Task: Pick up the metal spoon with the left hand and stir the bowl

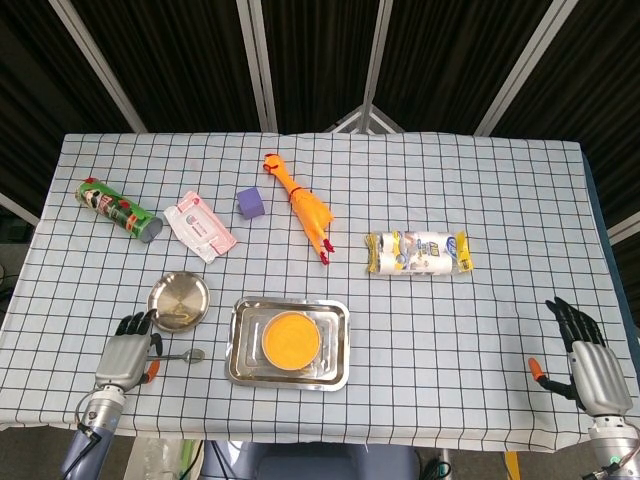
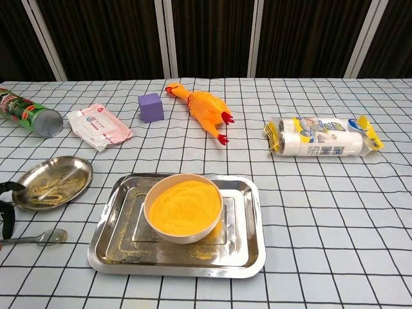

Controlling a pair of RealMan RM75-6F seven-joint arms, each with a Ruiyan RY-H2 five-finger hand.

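Down at the near left corner, the left hand [image 1: 127,358] lies palm-down on the checked tablecloth [image 1: 480,310], dark fingers [image 1: 138,323] pointing toward the round steel plate [image 1: 179,298]. Its fingers look loosely spread with the spoon's handle between thumb and index finger, though the chest camera catches only the fingertips at the frame edge. The metal spoon [image 1: 183,355] lies flat at that hand, bowl end toward the steel tray [image 1: 240,368], handle toward the thumb; whether they touch I can't tell. The bowl [image 1: 290,339] of orange powder sits inside the tray. Far right, the right hand [image 1: 588,364] rests with fingers apart, holding nothing.
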